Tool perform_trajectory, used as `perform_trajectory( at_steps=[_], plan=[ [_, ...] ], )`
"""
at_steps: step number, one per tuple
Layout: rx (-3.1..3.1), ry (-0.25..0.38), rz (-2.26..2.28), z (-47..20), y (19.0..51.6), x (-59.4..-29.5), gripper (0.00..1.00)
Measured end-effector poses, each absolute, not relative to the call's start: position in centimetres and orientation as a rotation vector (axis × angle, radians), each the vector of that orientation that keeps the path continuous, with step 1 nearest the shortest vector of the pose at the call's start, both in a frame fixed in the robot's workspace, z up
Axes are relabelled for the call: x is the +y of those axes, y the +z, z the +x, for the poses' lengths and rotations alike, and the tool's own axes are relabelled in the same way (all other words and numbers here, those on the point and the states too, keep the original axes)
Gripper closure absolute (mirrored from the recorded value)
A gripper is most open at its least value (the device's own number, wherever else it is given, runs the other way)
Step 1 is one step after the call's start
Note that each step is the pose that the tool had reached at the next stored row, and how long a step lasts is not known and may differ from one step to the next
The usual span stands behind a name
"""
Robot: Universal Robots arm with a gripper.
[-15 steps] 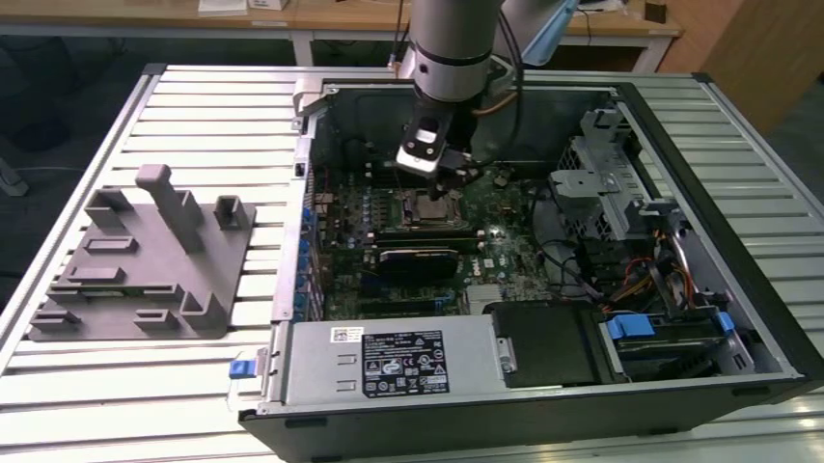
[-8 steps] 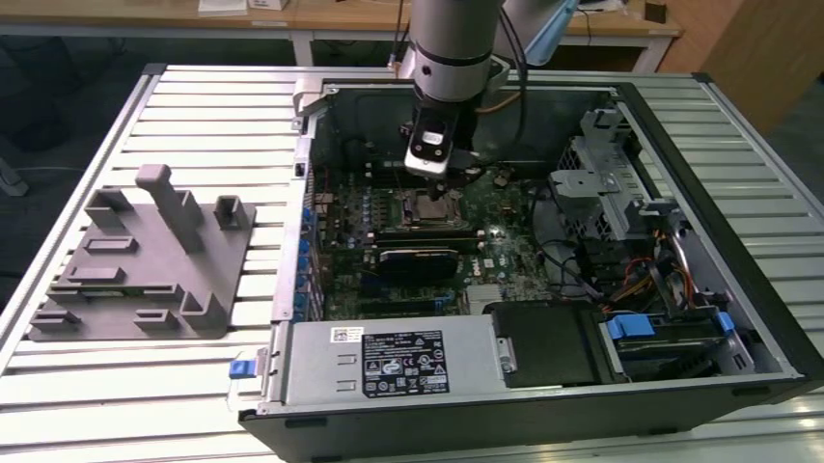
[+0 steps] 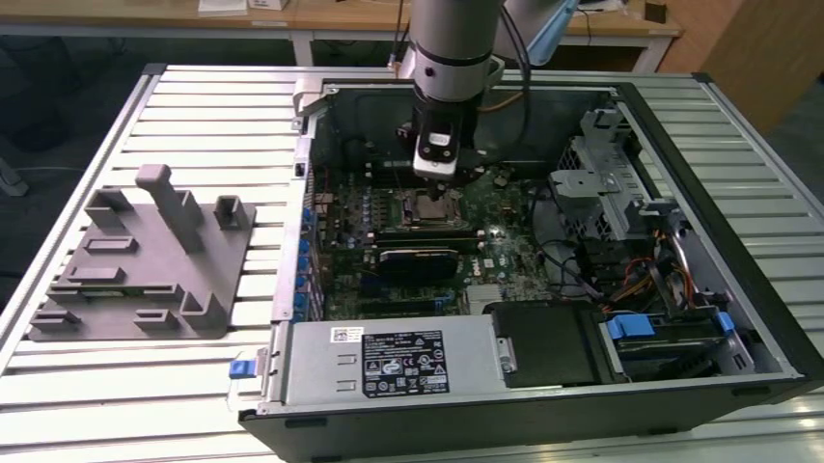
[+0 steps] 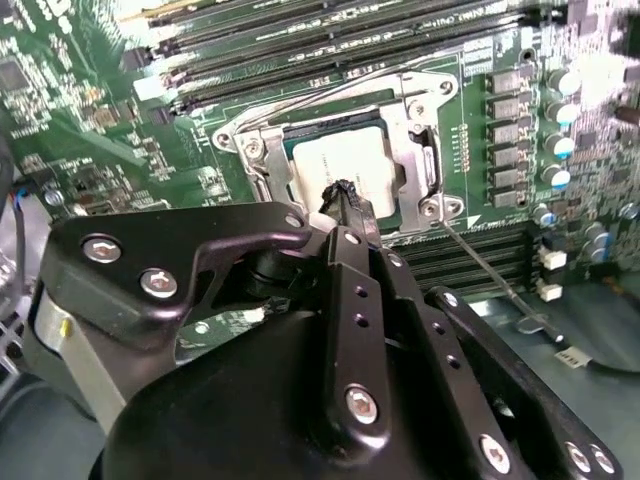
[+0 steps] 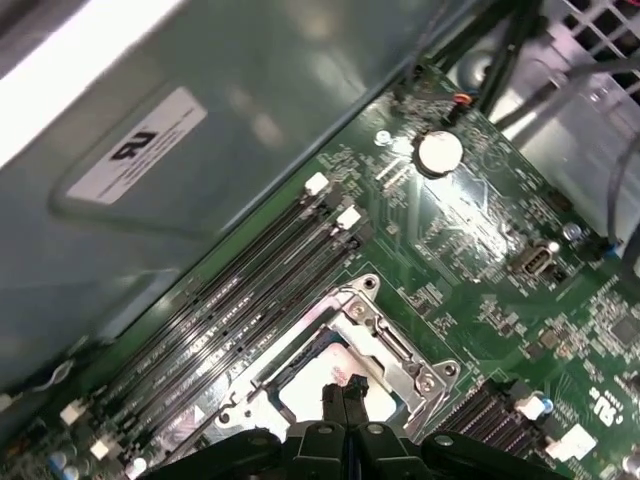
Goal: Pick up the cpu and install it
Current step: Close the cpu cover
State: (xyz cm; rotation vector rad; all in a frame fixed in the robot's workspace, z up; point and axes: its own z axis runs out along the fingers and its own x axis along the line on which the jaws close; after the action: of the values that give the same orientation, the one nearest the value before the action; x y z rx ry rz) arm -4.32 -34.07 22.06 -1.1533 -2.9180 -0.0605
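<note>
Green circuit board [image 4: 90, 130], square silvery cpu [image 4: 350, 160] in metal socket [image 4: 414, 150], black claw [image 4: 345, 197] pressed together.

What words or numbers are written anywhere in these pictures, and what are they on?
Black label on the power supply box: too small to read.
White sticker on the case wall: blurred, unreadable.
Motherboard print: too tiny to read.
</note>
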Motion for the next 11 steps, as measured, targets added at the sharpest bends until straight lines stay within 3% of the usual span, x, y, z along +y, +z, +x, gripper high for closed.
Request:
perform_trajectory(
  at_steps=[11],
  plan=[
    [-3.024, -0.059, -0.820, -4.32, 21.97, -34.07, 0.89]
  ],
)
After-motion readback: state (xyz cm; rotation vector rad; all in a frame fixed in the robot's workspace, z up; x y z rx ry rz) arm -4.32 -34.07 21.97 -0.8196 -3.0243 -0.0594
